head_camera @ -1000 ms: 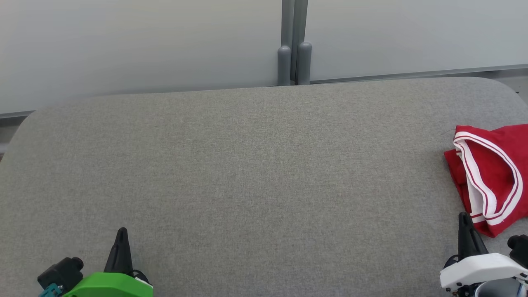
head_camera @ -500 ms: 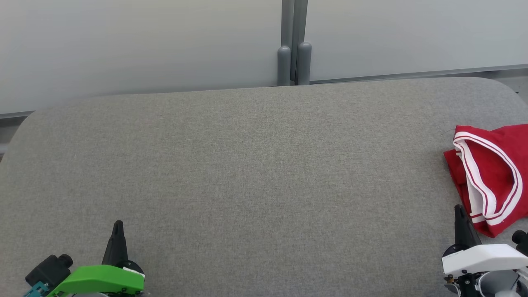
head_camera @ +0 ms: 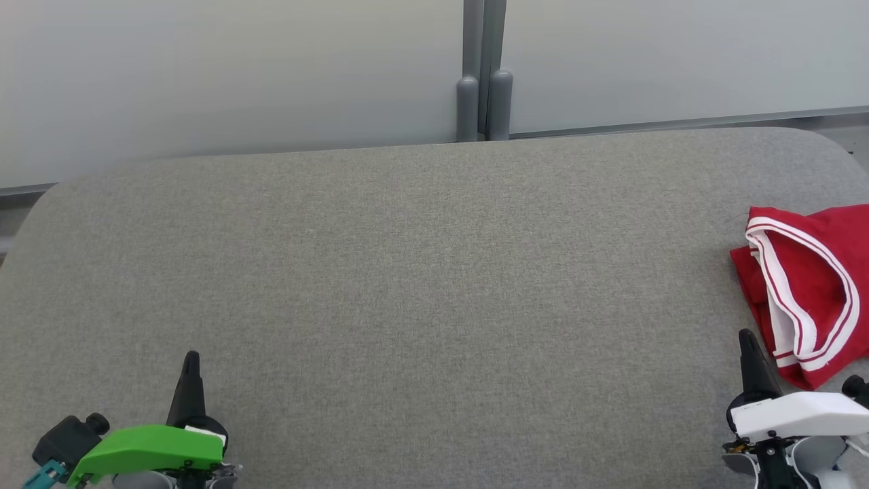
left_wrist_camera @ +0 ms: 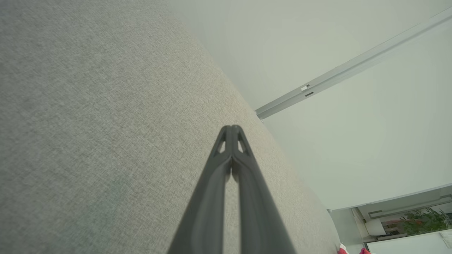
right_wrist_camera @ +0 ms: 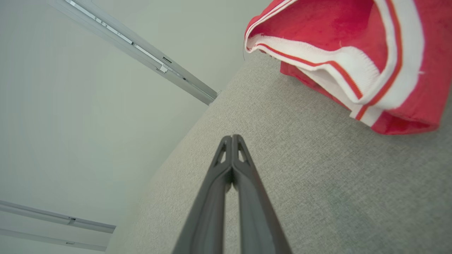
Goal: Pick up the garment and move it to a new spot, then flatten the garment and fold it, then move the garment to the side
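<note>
The left gripper point(head_camera: 191, 360) is sitting at 7 o'clock in the head view, its two dark fingers pressing together into one point that is aiming toward 12 o'clock, with nothing between them. Its green housing point(head_camera: 146, 448) is lying just behind, toward 6 o'clock. In the left wrist view the same gripper point(left_wrist_camera: 231, 128) is showing its fingers meeting tip to tip over bare grey cloth. The right gripper point(head_camera: 745, 336) is sitting at 5 o'clock in the head view, its fingers likewise pressing together and holding nothing, with its white housing point(head_camera: 798, 414) trailing toward the bottom edge. In the right wrist view that gripper point(right_wrist_camera: 232, 137) is pointing along the table with its tips meeting, near the garment but apart from it. The garment point(head_camera: 811, 285), red with white bands and thin red stripes, is lying bunched at 3 o'clock on the table and running off the edge of the head view; from the right gripper it is lying at 1 o'clock. In the right wrist view the garment point(right_wrist_camera: 353, 42) is also lying at 1 o'clock, its banded opening gaping toward the fingers. The table point(head_camera: 421, 272), covered in grey woven fabric and rounded at its far corners, is stretching across the head view between the two grippers. Beyond its far edge, at 12 o'clock, two grey posts point(head_camera: 483, 102) are standing against pale wall panels point(head_camera: 237, 75).
</note>
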Available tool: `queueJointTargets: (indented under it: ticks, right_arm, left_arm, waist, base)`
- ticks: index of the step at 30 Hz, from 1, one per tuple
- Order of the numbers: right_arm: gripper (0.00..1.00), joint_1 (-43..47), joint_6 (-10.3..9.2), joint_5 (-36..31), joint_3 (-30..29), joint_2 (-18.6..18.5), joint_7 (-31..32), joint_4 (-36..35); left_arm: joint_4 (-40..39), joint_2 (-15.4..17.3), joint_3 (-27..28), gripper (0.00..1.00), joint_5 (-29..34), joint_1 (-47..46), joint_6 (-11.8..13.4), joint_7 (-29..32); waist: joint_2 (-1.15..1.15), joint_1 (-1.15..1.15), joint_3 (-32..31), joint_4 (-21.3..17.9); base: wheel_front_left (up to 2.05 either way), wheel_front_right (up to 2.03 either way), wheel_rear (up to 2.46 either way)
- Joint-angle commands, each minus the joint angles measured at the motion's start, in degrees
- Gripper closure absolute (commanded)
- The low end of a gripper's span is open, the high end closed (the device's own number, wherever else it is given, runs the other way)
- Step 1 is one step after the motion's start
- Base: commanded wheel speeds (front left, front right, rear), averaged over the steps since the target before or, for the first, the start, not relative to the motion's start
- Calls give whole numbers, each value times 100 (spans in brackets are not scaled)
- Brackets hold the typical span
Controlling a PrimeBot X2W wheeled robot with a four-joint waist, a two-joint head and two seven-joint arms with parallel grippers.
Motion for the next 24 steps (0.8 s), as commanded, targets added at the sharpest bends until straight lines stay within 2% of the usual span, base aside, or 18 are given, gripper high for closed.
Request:
queueJointTargets:
  ticks: [1, 24]
  right_arm:
    - [100, -149, 2, 178, 9, -44, 35, -42]
    - [100, -347, 3, 1805, 140, -70, 396, 13]
  left_arm:
    - [-79, 14, 36, 100, -157, -165, -8, 26]
    - [-170, 4, 114, 100, -1477, -316, -11, 365]
  waist:
    - [31, 0, 0, 0]
    - [43, 0, -9, -3]
  base:
    - [0, 0, 0]
    - [0, 0, 0]
